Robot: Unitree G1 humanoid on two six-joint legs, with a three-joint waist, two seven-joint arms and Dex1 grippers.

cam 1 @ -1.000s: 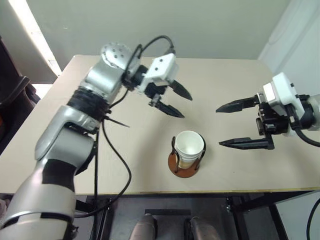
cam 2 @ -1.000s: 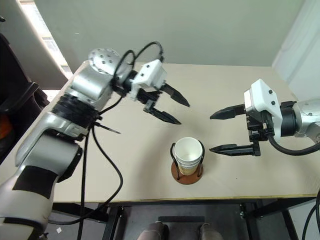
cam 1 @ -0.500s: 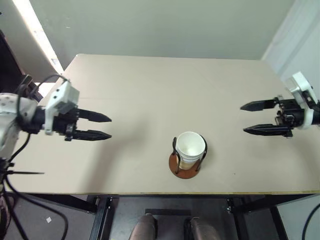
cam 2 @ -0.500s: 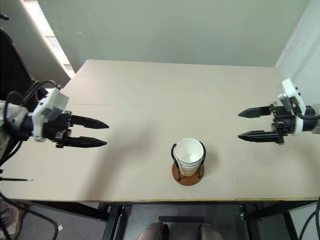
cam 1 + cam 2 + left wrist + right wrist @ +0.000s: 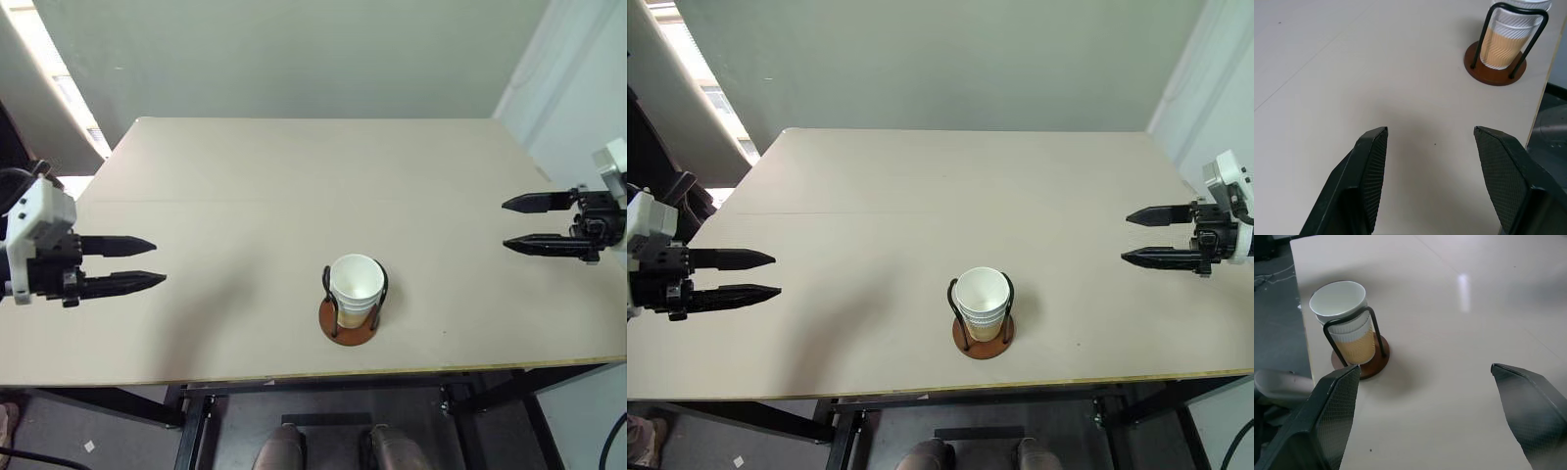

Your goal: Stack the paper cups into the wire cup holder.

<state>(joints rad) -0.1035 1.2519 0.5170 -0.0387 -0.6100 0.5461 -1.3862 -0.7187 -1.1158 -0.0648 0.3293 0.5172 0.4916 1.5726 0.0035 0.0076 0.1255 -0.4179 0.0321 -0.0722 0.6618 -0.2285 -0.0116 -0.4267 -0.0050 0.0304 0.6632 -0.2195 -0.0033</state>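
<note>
Both arms have drawn back to the desk point(image 5: 294, 196) edges; left gripper point(image 5: 142, 262) and right gripper point(image 5: 519, 222) gape empty, well apart from the paper cups point(image 5: 356, 284) nested in the wire cup holder point(image 5: 350, 321). Stacking looks finished.

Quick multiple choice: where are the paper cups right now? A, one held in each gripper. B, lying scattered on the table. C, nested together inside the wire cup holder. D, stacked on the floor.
C: the paper cups sit nested upright in the wire cup holder, and both the left gripper and right gripper are open and empty.
</note>
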